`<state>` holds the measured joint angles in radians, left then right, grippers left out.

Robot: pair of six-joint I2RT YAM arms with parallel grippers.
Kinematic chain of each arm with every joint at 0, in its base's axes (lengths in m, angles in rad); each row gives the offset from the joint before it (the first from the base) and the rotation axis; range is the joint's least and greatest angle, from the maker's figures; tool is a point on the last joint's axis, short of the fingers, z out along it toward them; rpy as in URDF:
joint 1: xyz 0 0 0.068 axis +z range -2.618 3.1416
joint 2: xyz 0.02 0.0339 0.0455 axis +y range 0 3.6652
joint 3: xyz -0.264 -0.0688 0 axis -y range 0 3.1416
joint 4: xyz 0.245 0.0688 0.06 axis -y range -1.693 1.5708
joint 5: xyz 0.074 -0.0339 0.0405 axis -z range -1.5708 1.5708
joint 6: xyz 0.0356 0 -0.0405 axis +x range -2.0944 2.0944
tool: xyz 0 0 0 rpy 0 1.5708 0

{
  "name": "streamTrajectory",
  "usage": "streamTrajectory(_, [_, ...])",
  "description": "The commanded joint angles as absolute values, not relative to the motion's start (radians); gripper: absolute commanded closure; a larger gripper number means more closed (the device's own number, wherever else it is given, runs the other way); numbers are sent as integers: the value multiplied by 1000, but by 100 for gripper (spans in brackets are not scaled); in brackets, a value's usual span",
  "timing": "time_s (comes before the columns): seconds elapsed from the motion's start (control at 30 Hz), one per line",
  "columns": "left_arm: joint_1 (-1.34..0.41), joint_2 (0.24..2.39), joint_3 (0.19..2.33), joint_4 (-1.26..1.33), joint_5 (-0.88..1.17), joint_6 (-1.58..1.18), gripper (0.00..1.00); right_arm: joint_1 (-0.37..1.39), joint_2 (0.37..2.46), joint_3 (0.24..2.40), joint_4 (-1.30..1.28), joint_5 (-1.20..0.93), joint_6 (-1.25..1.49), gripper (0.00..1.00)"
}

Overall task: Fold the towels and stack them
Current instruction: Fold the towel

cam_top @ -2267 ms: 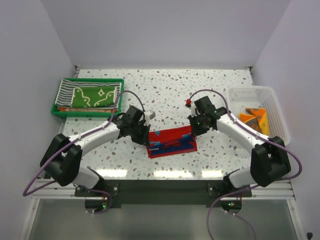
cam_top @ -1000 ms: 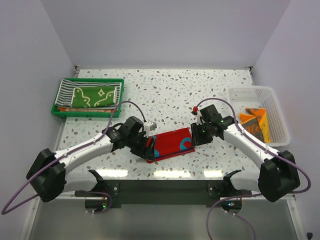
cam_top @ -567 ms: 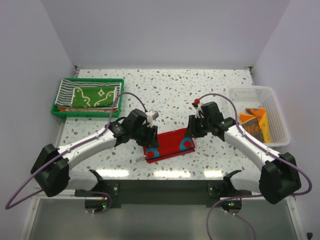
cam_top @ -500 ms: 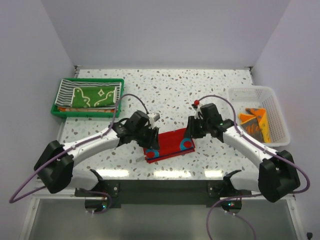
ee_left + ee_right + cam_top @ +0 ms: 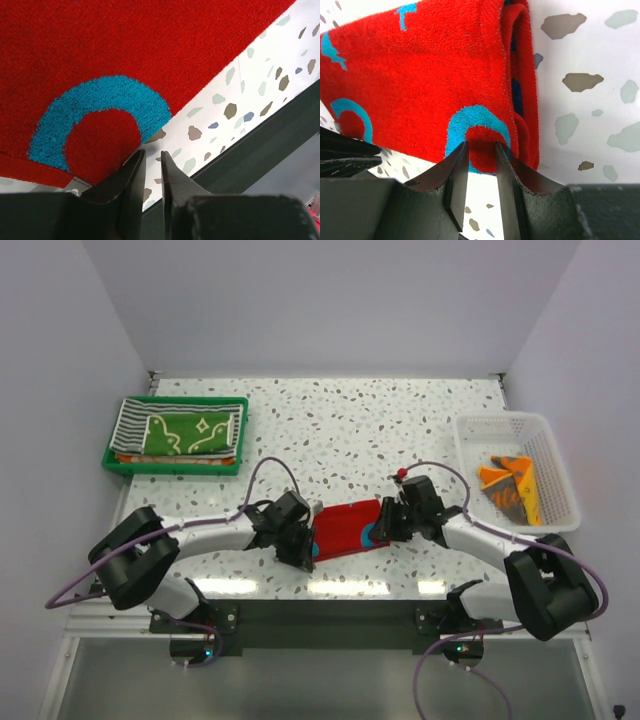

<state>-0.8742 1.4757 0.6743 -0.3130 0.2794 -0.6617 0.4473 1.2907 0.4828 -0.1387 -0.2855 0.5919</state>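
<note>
- Left gripper [image 5: 300, 543] [image 5: 152, 154]: the black fingers [image 5: 131, 176] stood only narrowly apart. A thin slit of the white speckled terrazzo table [image 5: 350, 430] showed between the tips, and no cloth was seen in that slit.
- Folded red terry towel with blue ring patterns [image 5: 345, 528] [image 5: 125, 45] [image 5: 410, 70]: it lay flat on the table, directly between the two grippers, near the table's front edge.
- In the left wrist view, one fingertip of the left gripper touched the towel's edge just beside a blue ring. The other tip stood just off the cloth, over bare table.
- Right gripper [image 5: 386, 527] [image 5: 479, 149]: the fingers [image 5: 455, 170] stood partly open at the towel's edge by a blue ring, with red cloth visible between the tips. The thick stacked fold layers lay just outside one finger.
- Green plastic tray [image 5: 170, 470]: it stood beyond and to the left of the left gripper, well apart from it. Inside, a folded green towel with white drawings [image 5: 190, 433] lay on top of a black-and-white striped towel [image 5: 135, 418].
- White mesh basket [image 5: 500, 420]: it stood beyond and to the right of the right gripper, apart from it. A crumpled orange towel [image 5: 510, 480] lay inside.
</note>
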Motion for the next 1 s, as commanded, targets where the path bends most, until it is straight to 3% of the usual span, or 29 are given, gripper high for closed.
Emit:
streamTrajectory(0.0, [-838,1512,670,-337,155,-644,77,428,1295,419,-140,-167,643,67])
streamTrajectory(0.13, [-712,1522,735,-327,155,-578,78,428,1281,417,-89,-166,683,65])
streamTrajectory(0.33, [-680,1461,804,-371,199,-552,70,446,1209,538,-198,-192,605,50])
streamTrajectory(0.5, [-677,1281,721,-362,149,-676,57,448,1098,615,-308,-149,540,48])
streamTrajectory(0.63, [-669,1245,686,-316,58,-765,43,448,1141,701,-310,-144,493,48])
streamTrajectory(0.77, [-667,1316,690,-252,52,-802,43,448,1196,745,-318,-118,445,48])
streamTrajectory(0.97, [-667,1417,744,-219,25,-782,50,448,1223,732,-307,-117,436,48])
